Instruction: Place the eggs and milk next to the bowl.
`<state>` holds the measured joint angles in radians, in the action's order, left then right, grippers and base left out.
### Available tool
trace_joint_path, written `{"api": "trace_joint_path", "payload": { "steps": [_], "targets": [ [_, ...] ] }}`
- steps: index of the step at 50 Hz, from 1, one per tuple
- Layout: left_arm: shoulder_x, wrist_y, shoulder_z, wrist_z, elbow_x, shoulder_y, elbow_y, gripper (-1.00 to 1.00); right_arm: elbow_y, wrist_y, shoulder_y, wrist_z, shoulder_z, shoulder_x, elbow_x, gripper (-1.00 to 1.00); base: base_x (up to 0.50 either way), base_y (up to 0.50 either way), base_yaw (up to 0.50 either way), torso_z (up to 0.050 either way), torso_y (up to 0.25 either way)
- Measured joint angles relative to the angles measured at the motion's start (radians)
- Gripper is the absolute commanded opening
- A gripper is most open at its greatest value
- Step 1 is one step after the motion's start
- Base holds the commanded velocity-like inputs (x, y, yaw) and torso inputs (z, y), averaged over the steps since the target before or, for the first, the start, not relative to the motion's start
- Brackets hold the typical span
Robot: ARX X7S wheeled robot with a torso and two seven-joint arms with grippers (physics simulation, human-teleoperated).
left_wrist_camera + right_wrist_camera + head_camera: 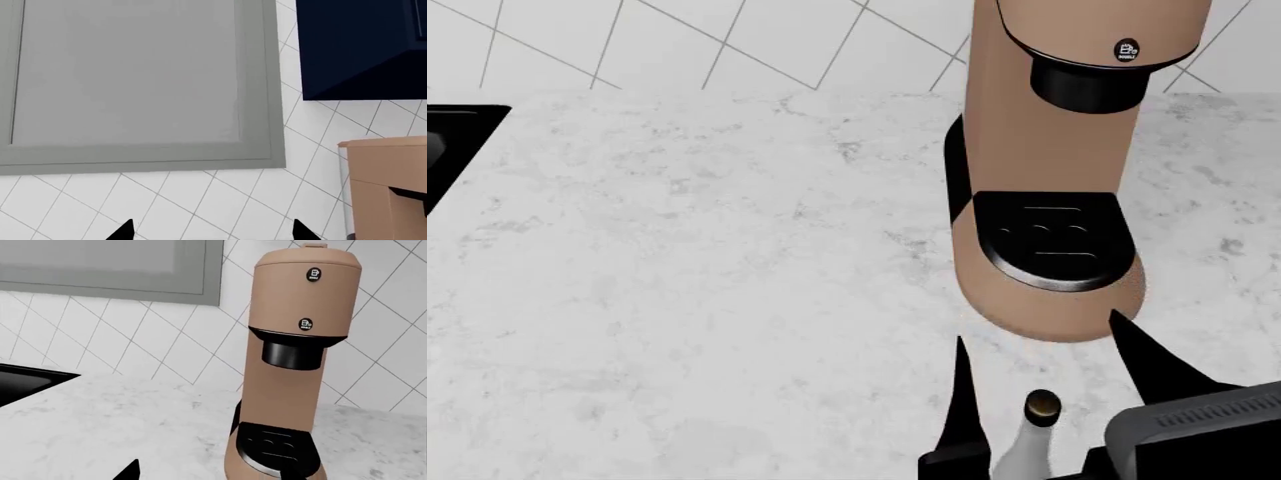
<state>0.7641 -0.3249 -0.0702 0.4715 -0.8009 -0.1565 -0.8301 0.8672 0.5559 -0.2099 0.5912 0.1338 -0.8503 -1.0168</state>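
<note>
Head view showed the right claw (1038,365) spread open around the milk (1030,440), whose brassy cap sat between its two dark fingers without visible contact. Just beyond the claw stood a tan coffee machine (1054,180) on the marble table (694,280). Left claw (212,231) was open, facing a grey wall cabinet (133,80).

The only markings are small round black badges with a pale logo on the tan-and-black cylindrical appliance (293,365), two on its upper body in the right wrist view and one in the head view, each with a line of lettering beneath too small to read.
</note>
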Motion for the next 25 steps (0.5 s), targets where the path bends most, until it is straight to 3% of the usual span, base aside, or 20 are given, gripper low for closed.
{"api": "trace_joint_path", "payload": {
  "steps": [25],
  "targets": [
    [-0.009,0.009,0.024,-0.01,0.021,-0.002,0.014,1.0,-0.009,-0.09,0.143,-0.038,-0.009,0.016,0.077,1.0,0.0,0.0,0.0,0.0,0.0]
  ]
}}
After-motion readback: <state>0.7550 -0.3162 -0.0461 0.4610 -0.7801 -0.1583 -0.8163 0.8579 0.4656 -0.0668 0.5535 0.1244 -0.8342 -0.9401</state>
